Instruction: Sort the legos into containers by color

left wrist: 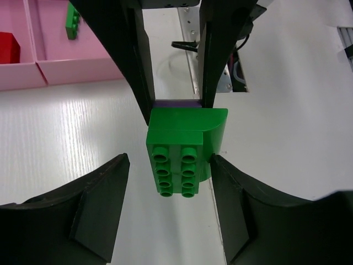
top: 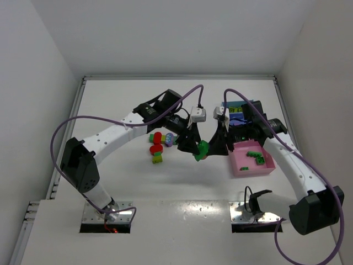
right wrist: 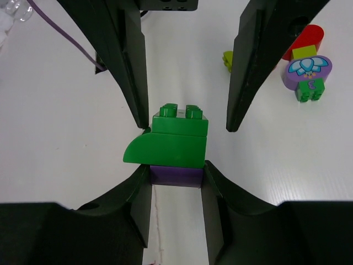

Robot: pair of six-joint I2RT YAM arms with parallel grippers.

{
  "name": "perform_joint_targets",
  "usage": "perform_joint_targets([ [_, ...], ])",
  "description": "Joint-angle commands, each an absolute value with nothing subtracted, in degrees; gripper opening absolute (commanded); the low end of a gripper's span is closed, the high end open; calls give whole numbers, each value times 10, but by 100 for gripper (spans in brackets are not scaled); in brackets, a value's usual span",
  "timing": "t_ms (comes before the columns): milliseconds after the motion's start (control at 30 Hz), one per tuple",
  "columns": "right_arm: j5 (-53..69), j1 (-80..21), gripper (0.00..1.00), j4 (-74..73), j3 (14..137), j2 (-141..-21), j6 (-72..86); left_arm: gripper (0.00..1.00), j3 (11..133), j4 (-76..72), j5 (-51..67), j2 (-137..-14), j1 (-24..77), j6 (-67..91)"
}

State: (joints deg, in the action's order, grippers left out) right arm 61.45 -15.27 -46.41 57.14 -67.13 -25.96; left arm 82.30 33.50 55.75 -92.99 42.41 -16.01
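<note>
Hanging between the arms, the green brick (left wrist: 182,152) sits stuck on a purple brick (right wrist: 176,176) that the right pincer (right wrist: 176,172) pinches; the left pincer (left wrist: 169,160) is spread around it. Unsplit, both colours could land in one tray (top: 268,169), or slip to the counter (top: 182,187).

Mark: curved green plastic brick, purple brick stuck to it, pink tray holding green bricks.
curved green brick (right wrist: 165,150): right wrist, side face.
purple brick (right wrist: 176,176): right wrist, visible face.
pink tray (top: 240,165): top view, bare floor.
</note>
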Motion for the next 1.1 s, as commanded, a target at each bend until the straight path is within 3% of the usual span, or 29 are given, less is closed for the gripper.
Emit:
perform_joint_targets([
  [0, 658, -157, 0, -445, 587, -658, -270, 66, 837, 311, 533, -908, 425, -166],
  [200, 664, -152, 0, -445, 582, -658, -270, 66, 820, 311, 549, -890, 412, -166],
  [367, 669, -152, 0, -438, 588, -664, -264, 55, 814, 311, 593, -884, 412, -177],
  [667, 674, -157, 0, -409, 599, -675, -236, 55, 825, 311, 650, -903, 412, -177],
  [733, 674, -157, 0, -403, 599, -675, -230, 48, 825, 311, 650, -908, 412, -177],
  [867, 674, -157, 0, -403, 599, -675, -230, 25, 825, 311, 640, -908, 412, -177],
  [900, 674, -157, 0, -403, 599, -675, -230, 13, 825, 311, 635, -908, 412, -177],
  [1067, 650, -157, 0, -438, 585, -664, -275, 0, 820, 311, 619, -900, 407, -177],
])
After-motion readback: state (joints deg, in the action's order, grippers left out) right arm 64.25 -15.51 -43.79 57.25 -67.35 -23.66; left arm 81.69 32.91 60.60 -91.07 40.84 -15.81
